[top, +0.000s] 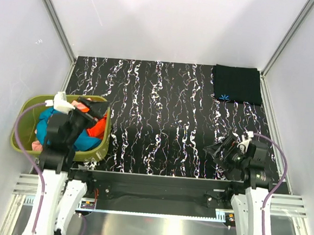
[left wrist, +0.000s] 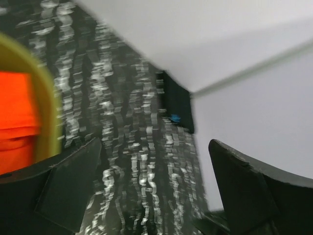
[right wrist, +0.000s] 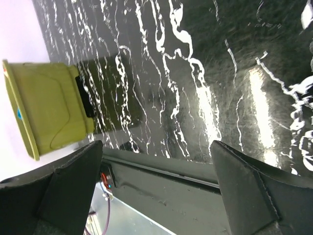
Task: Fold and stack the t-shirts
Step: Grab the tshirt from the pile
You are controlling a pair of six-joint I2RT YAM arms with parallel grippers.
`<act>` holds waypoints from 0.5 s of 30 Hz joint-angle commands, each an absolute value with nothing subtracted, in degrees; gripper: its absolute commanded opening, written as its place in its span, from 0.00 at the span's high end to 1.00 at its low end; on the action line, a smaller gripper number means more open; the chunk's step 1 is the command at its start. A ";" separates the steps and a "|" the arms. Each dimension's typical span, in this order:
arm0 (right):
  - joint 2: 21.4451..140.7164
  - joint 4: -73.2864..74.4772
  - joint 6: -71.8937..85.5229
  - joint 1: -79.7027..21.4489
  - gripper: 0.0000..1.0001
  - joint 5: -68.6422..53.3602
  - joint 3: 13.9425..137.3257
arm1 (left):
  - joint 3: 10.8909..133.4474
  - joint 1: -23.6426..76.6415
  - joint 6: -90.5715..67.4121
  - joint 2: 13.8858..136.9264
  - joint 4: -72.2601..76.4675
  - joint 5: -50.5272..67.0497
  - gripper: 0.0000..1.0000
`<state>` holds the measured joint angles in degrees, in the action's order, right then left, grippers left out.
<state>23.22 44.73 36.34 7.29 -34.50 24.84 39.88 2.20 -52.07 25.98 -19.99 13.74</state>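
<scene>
Basket (top: 105, 139) contents are largely hidden under the left arm. We make out only parts of an orange shirt (top: 97, 127), a teal shirt (top: 87, 143) and a pink scrap (top: 37, 144). The left wrist view is blurred. Left gripper (top: 92, 109) hangs over the basket's far side, jaws spread and empty, with the orange shirt close beside it. Right gripper (top: 218, 149), well right of the basket, is likewise spread and empty. We note a folded black shirt (top: 237, 84) far right of the basket, beyond that gripper.

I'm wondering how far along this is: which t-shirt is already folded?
The black t-shirt with the light-blue mark, flat at the table's far right corner; the orange t-shirt and teal t-shirt sit bunched in the olive-green basket.
</scene>
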 commanded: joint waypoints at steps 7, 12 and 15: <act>32.95 47.09 31.38 5.72 0.00 -27.35 39.63 | 64.23 0.88 -39.03 48.06 -53.69 -5.00 0.01; 39.53 51.23 29.54 5.10 0.00 -27.49 45.77 | 69.33 -2.18 -39.63 56.93 -55.88 -8.08 0.01; 44.53 52.64 29.01 4.92 0.00 -28.21 49.81 | 70.84 -4.13 -40.87 62.38 -58.26 -9.05 0.01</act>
